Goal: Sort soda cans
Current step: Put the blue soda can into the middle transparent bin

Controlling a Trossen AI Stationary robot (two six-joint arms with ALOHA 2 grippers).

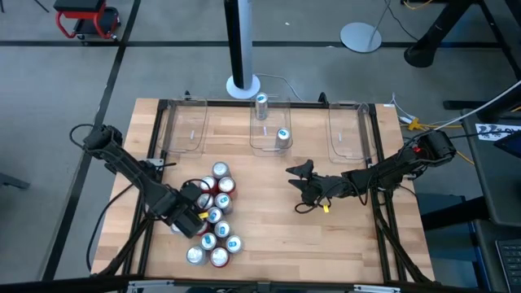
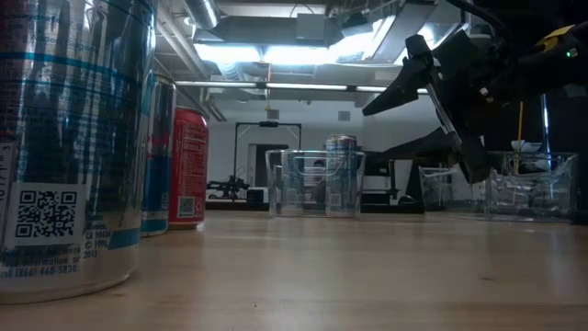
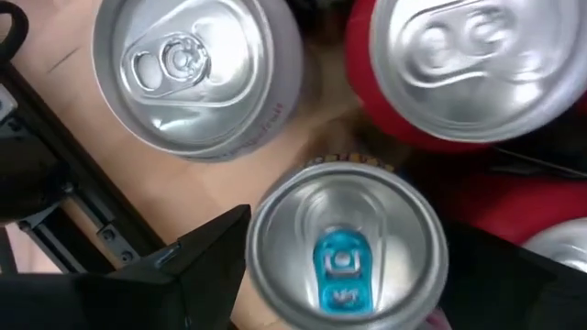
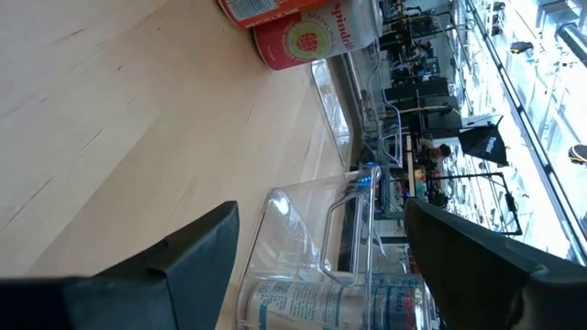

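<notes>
Several soda cans [image 1: 215,213] stand upright in a cluster on the wooden table's left half, with red, silver and blue-and-white bodies. My left gripper [image 1: 198,205] points straight down over this cluster. It is open, its fingers on either side of a can with a blue tab [image 3: 344,266]; I cannot tell whether they touch it. A silver can [image 3: 193,73] and a red can [image 3: 477,64] stand close beside that can. My right gripper [image 1: 305,183] hangs open above the table's middle with nothing between its fingers. One can [image 1: 282,136] stands in the middle bin [image 1: 271,146].
Three clear plastic bins line the far edge: left [image 1: 186,130], middle, and right [image 1: 354,134]. Another can [image 1: 261,102] stands at the middle bin's far end. Bare wood lies between the cluster and my right gripper and along the near right.
</notes>
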